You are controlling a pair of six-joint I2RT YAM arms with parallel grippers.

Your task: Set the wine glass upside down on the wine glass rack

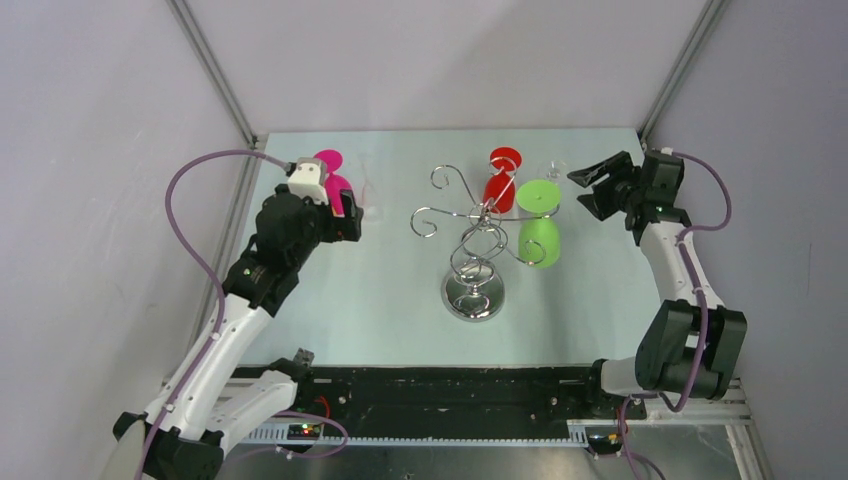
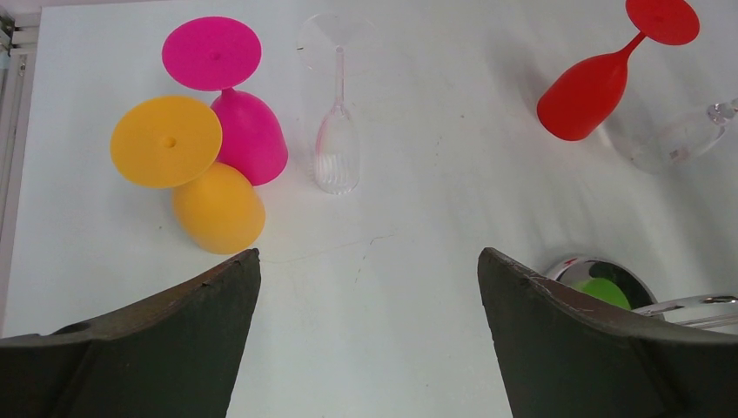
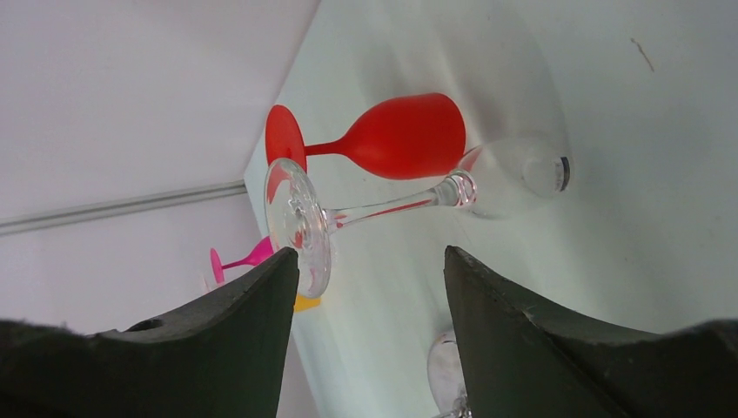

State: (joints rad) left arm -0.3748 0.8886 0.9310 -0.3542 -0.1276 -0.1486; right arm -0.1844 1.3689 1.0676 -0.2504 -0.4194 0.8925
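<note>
- The wine glass rack (image 1: 478, 250) stands upright near the middle of the table (image 1: 380, 300). Its long axis is vertical: round base down, twisted stem up, curled arms fanning left, back and right.
- A green glass (image 1: 540, 240) hangs at the rack's right side, foot up and bowl down.
- The red glass (image 3: 405, 135) and the clear wine glass (image 3: 505, 178) stand rim-down, close together, behind the rack and near the table's back edge. Their stems are upright.
- The pink glass (image 2: 248, 135) and the orange glass (image 2: 218, 205) touch at the back-left corner, both foot up. A clear flute (image 2: 337, 152) stands just beside the pink one.
- We see the left gripper (image 2: 367, 261) spread wide over the table with nothing between its fingers. It sits close to the left edge, and the corner glasses lie ahead of it.
- The right gripper (image 3: 370, 254) is also parted and holds nothing. It is up by the back-right edge and faces the clear wine glass, whose foot shows just off its left finger.
- A broad stretch of table lies between the left gripper and the rack, and another in front of the rack base (image 2: 600, 279).
- The side walls run close along both table edges.
</note>
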